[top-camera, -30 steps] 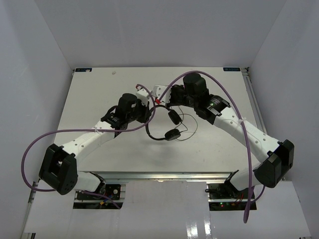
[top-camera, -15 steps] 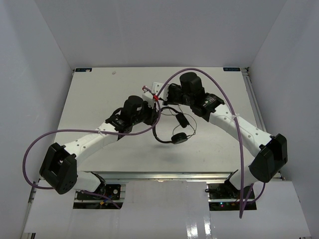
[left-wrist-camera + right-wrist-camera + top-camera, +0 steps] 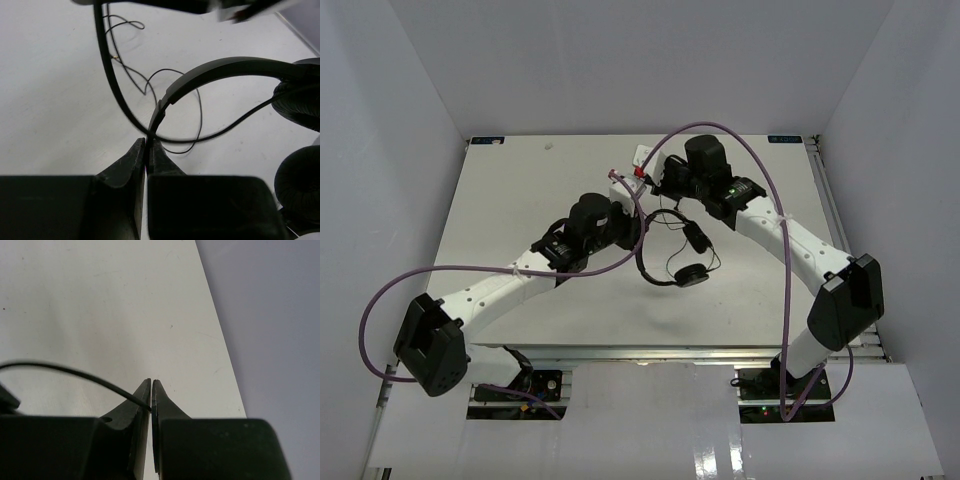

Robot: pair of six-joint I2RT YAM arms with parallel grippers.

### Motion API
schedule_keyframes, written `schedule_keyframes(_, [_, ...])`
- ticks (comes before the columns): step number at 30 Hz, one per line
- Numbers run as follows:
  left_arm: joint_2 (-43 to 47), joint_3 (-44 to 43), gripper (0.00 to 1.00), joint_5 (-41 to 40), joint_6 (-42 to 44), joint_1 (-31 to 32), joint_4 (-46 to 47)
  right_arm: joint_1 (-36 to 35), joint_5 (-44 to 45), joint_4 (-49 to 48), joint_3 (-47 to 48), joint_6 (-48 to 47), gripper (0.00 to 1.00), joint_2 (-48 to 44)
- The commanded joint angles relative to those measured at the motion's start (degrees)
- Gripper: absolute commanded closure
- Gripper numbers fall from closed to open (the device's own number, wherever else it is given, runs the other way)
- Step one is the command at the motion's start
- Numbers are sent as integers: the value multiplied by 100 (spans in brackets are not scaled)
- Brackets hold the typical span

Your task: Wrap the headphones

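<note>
The black headphones are held well above the middle of the white table, with the two ear cups side by side. My left gripper is shut on the thin headband, which rises from between its jaws in the left wrist view. Both padded cups are at the right there. The thin cord loops loosely over the table. My right gripper, farther back, is shut on the cord; its jaws pinch the cord partway along.
Thick purple arm cables arc over the right arm and loop out to the left of the left arm. White walls close in the table on three sides. The table's right edge shows in the right wrist view.
The left gripper has carried the headphones to the right and slightly nearer. The right gripper has moved a little farther back with the cord. Both stay shut.
</note>
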State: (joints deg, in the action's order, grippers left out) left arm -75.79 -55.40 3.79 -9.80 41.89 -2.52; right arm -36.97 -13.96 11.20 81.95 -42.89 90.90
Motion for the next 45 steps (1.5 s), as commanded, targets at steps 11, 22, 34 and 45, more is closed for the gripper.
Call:
schedule_keyframes(11, [625,-326,100,178,-120,392,624,608,-306,-272,502,1002,92,455])
schedule_keyframes(22, [1088,27,100,32,-455,404,779,1527,-1225,-742,267,2227,92,327])
schedule_keyframes(34, [1405,-88,100,-134,-713,402,994,1722,-2019,-1156,-484,2881,92,300])
schedule_keyframes(45, [1482,-689,100,-1318,-1340,406,941,1747,-5089,-3377,-1893,5280,92,292])
